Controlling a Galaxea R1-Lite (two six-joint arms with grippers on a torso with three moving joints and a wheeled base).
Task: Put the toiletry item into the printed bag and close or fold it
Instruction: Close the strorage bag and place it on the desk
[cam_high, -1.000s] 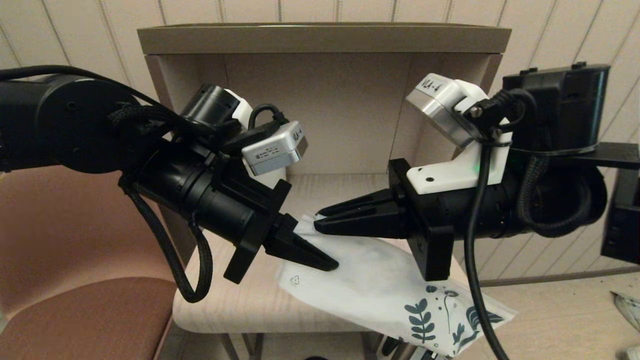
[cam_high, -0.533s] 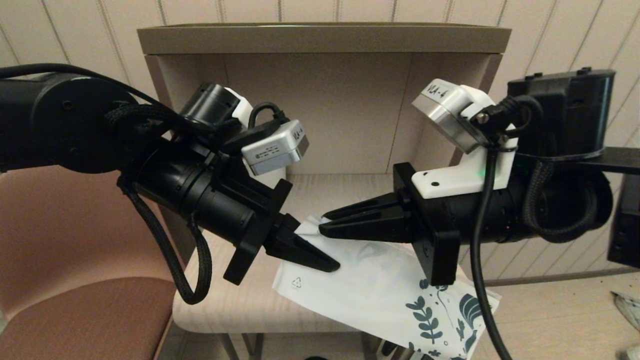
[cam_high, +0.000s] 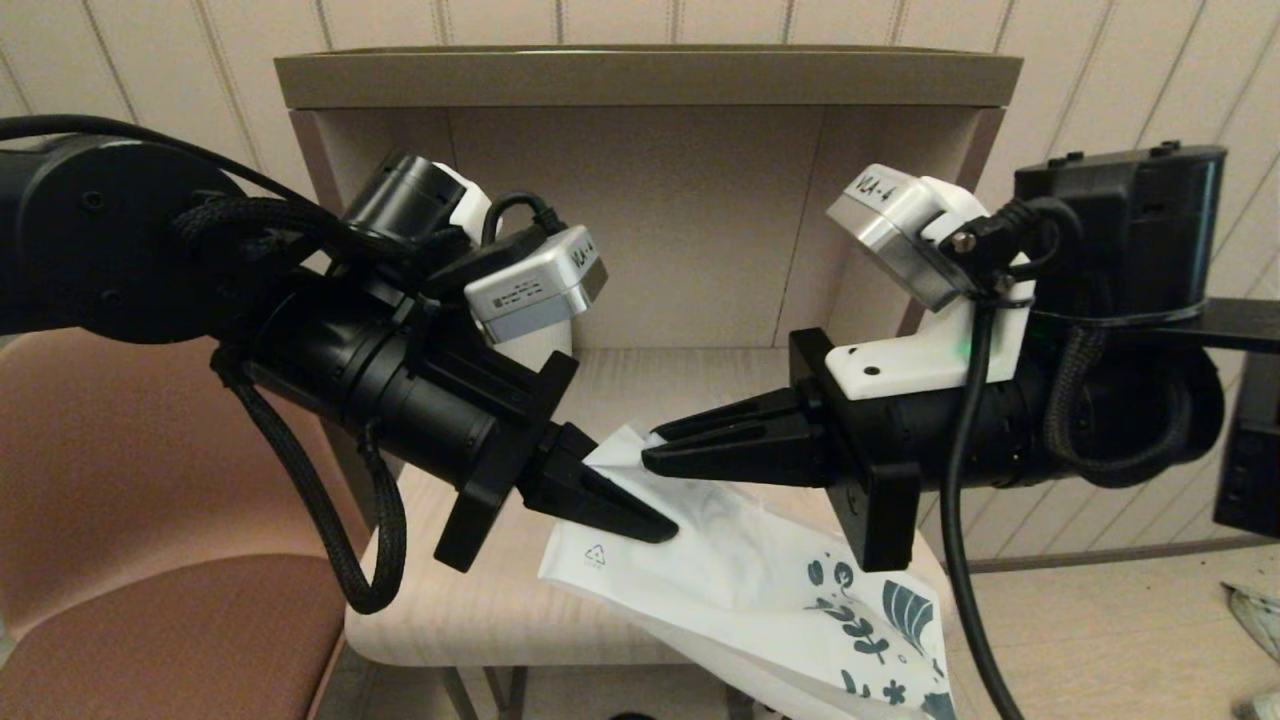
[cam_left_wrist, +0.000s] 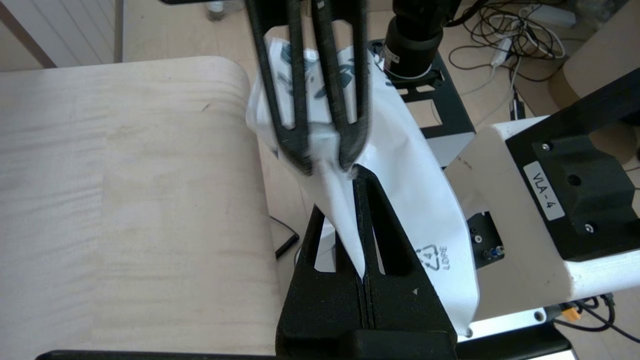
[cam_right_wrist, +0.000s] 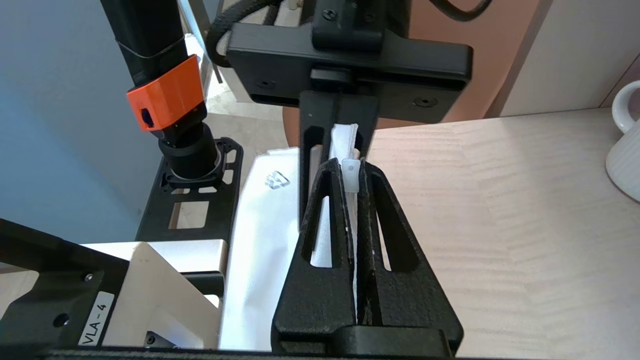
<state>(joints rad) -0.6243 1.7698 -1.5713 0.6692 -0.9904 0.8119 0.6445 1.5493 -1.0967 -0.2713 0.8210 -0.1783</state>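
My left hand (cam_high: 640, 522) and right hand (cam_high: 665, 462) both clench the open end of the flat white printed bag (cam_high: 740, 590), held above the pale wooden table (cam_high: 480, 610). The toiletry item isn't visible, probably inside; folding remains.

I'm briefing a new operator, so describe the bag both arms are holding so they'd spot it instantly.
On the pale wooden shelf under the beige cubby, find the two black grippers meeting. The left gripper and right gripper both pinch a flat white soft pouch. Dark teal leaf prints at its overhanging end mark it.
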